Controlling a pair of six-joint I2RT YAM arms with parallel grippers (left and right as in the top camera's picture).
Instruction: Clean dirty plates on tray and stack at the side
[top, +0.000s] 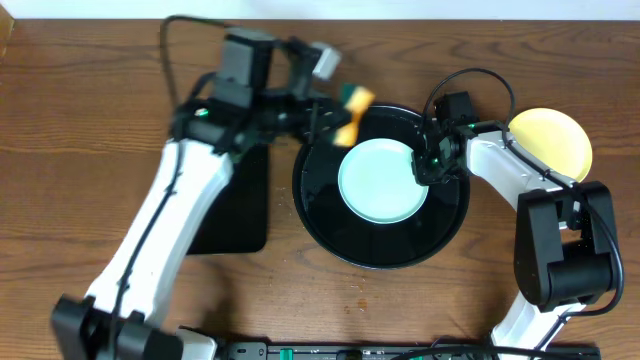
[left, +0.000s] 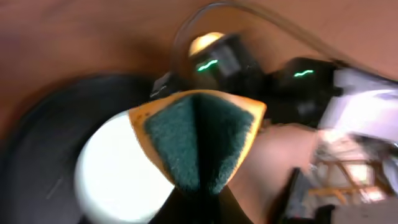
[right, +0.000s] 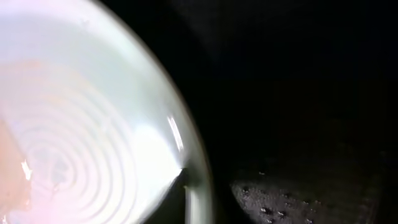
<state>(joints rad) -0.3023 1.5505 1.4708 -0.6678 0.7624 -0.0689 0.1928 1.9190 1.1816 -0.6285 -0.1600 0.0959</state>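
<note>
sponge (left: 198, 140): nearest the lens, green scrub face showing, folded, hanging over the tray's far-left rim
left jaws: pressed together, pinching the sponge
mint plate (top: 383, 182): flat in the middle of the tray, just right of the sponge and below it
tray (top: 330, 225): round, black, 1 plate in it, bare floor all round the plate
right jaws: pressed together at the plate's right rim; cannot tell if the rim is pinched between them
key relation: plate is round, so no long axis; right jaws are nearer it, but the left carries the scrubber, a long drop down-right
yellow plate (top: 550, 140): on the counter right of the tray, apart from it, probably the stacking side
rectangular tray (top: 245, 215): left of the round tray, partly under the left arm
room: counter open at far left; right side crowded by arm and yellow plate
step, my guess: scrub done, sponge being put away
</note>
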